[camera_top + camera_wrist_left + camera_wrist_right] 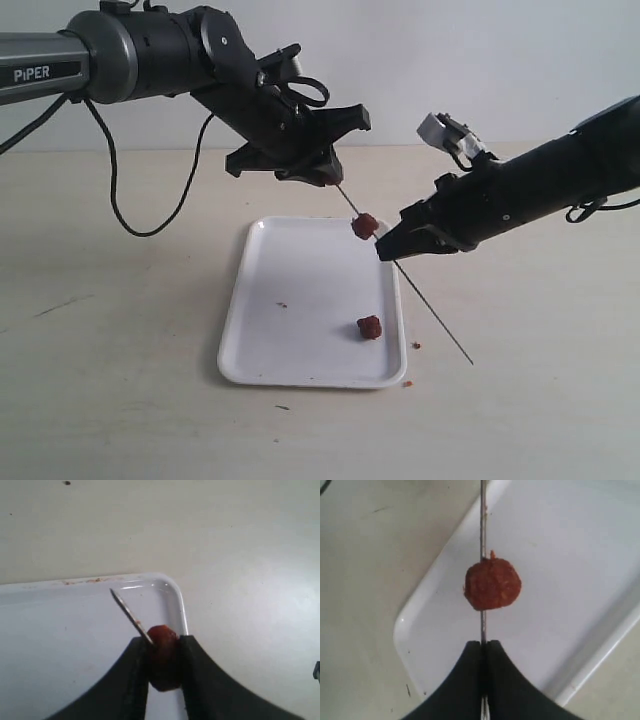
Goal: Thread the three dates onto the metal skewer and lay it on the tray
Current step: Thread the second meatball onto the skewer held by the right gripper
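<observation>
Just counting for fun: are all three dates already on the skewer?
No, one date lies loose on the tray, apart from the metal skewer.

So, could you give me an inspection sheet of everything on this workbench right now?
Surface: pale table, faint marks.
Job's things: white tray; metal skewer held slanted, off the tray; threaded date on it; held date near its pointed end; loose date lying in the tray.
Clutter: brown crumbs on the table beside the tray.
Grippers: left pincer shut on the held date; right pincer shut on the skewer.
Cables: black cable looping under the left arm.
Surroundings: plain pale wall.
</observation>
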Action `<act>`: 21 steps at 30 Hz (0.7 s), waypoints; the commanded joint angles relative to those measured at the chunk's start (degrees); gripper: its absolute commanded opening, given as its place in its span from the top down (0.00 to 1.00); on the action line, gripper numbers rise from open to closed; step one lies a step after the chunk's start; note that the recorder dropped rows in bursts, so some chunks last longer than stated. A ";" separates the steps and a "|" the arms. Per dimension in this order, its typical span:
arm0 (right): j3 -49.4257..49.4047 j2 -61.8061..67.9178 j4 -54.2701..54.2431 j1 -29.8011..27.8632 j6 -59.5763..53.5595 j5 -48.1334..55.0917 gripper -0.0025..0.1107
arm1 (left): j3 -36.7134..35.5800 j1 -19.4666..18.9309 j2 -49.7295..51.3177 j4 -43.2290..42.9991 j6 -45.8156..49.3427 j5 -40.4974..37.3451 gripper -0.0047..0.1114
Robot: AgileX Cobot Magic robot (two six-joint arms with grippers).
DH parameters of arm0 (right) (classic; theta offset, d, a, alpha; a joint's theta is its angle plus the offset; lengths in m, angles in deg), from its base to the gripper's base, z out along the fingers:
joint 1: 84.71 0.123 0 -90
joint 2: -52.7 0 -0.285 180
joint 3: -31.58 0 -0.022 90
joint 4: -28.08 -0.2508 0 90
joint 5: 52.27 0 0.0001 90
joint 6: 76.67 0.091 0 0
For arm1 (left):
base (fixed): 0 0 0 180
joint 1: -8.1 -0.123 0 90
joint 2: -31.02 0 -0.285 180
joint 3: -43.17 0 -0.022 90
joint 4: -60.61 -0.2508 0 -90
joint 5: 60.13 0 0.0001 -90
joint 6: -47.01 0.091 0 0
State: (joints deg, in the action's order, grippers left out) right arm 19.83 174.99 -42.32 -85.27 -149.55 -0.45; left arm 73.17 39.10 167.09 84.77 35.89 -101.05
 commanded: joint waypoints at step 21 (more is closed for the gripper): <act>0.19 6.44 -22.22 0.29 -17.30 1.67 0.98 | 0.27 0.36 -0.63 0.40 0.42 -2.85 0.76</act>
State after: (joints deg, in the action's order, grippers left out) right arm 19.83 181.45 -62.18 -85.27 -165.66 1.37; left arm 73.17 39.10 167.09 84.88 36.11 -103.20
